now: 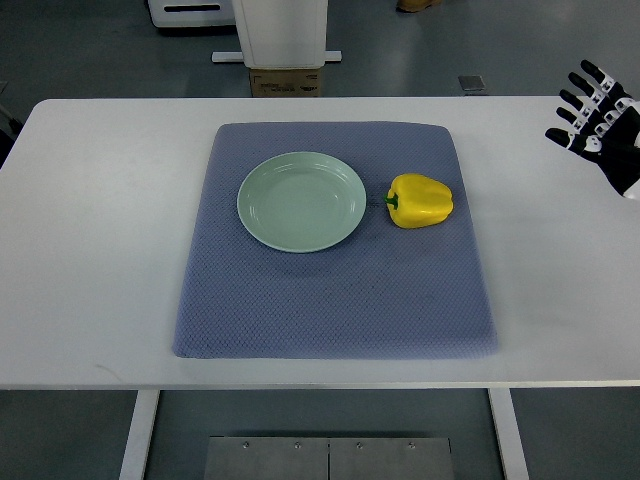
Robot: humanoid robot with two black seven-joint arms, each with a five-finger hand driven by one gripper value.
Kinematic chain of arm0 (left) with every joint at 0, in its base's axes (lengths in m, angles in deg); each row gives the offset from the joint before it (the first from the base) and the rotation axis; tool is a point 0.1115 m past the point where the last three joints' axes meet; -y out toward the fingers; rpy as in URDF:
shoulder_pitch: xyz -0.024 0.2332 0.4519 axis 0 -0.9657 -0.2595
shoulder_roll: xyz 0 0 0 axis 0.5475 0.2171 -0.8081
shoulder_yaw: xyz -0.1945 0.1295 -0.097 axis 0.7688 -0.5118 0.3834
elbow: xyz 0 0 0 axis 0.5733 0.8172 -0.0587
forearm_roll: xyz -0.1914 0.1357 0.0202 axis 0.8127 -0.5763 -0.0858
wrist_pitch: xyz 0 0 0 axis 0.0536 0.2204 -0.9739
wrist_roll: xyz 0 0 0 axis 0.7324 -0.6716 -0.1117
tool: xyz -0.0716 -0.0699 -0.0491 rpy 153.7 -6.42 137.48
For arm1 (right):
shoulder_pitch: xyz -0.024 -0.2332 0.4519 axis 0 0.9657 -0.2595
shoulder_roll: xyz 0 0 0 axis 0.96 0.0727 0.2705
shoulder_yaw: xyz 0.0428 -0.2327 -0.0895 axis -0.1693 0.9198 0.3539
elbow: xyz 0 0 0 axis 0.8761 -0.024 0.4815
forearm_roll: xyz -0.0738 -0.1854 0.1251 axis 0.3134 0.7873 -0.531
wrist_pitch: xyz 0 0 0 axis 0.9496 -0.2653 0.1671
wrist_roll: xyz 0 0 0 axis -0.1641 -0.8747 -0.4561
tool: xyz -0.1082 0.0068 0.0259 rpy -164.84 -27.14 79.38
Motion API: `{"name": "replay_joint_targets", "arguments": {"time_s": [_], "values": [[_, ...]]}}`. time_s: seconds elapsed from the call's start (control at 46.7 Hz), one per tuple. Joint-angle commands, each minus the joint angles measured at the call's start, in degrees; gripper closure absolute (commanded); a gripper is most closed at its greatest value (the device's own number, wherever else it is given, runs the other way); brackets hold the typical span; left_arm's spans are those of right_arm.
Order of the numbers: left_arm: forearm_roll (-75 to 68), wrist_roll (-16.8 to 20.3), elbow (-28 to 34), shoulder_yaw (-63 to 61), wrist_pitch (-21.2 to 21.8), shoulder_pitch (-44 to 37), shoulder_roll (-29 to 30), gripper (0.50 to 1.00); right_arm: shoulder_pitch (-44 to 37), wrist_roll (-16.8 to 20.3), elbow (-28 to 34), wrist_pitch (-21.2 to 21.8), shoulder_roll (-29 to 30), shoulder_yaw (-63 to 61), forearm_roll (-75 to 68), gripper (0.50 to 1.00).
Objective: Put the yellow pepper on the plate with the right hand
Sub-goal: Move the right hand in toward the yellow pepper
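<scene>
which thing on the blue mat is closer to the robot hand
The yellow pepper. It lies on the mat's right side, toward the right robot hand at the table's right edge; the green plate sits farther left.

We see a white table with a smooth, matt top that looks like laminate, and on it a blue-grey mat of woven cloth with a fine dimpled texture. The pale green plate looks like glazed ceramic or hard plastic, smooth with a soft sheen, while the yellow pepper has a glossy, waxy skin and a dull green stem. The right hand seems made of hard black and white plastic, smooth and faintly shiny.
</scene>
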Motion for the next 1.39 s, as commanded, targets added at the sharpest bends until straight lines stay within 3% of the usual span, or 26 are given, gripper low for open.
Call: {"name": "replay_joint_targets", "arguments": {"time_s": [0.0, 0.685, 1.07, 1.37], "values": [[0.0, 0.0, 0.0, 0.0, -0.1, 0.0, 0.0, 0.500, 0.0, 0.2, 0.0, -1.7, 0.2, 0.2, 0.0, 0.500], [0.1, 0.0, -0.1, -0.2, 0.0, -0.8, 0.0, 0.500, 1.1, 0.7, -1.1, -4.0, 4.0, 3.6, 0.1, 0.500], [0.1, 0.0, 0.0, -0.2, 0.0, -0.8, 0.0, 0.500, 0.0, 1.9, -8.9, -4.0, 10.3, 5.2, 0.8, 0.500], [0.1, 0.0, -0.1, -0.2, 0.0, -0.8, 0.0, 0.500, -8.9, 2.1, -10.2, -4.3, 10.3, 16.8, 3.2, 0.500]]}}
